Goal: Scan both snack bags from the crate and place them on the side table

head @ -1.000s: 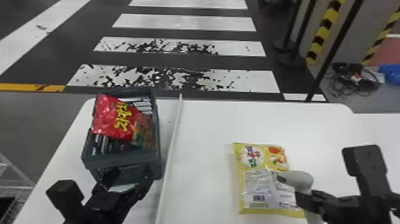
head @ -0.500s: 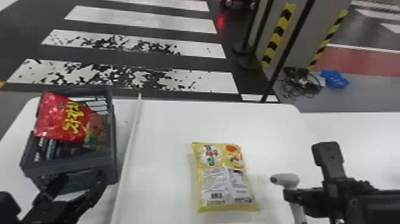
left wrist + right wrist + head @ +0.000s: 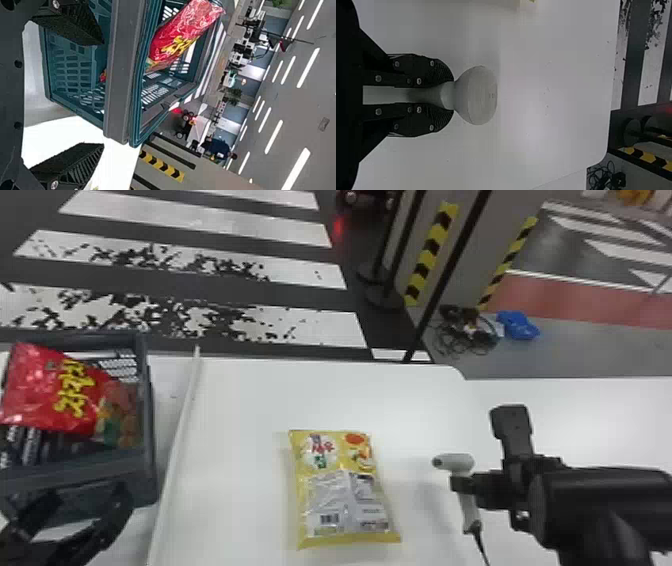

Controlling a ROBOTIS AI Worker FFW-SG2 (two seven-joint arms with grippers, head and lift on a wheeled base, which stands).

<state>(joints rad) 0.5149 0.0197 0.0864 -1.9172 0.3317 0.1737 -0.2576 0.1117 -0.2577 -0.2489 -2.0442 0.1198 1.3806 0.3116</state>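
Out past the work area, it's all dark floor [image 3: 345, 265] with white painted stripes [image 3: 200, 225], and a tangle of cables [image 3: 462, 332] plus a blue bundle [image 3: 520, 326] lie off to the right. Closer in there's the white table [image 3: 240, 400], with a narrow raised strip [image 3: 186, 415] running across it from front to back. Left of that strip sits the grey-blue crate [image 3: 80, 475]. The left gripper [image 3: 87, 490] is right at the crate's near side, fingers spread well apart with nothing pinched; can't tell if it's touching the crate. The right gripper [image 3: 460, 484] is over the right part of the table, fingers clamped on the handle of the scanner.

Bag-wise, the yellow snack bag [image 3: 345, 485] is lying flat on the table between the strip and the right gripper, barcode [image 3: 329, 518] facing up. The red snack bag [image 3: 50, 390] is in the crate, tilted up against one side. As for the pale scanner [image 3: 455, 461], it's held upright near the yellow bag but not touching it, nose toward the bag's side, with a thin black cord [image 3: 482, 550] hanging off the handle.
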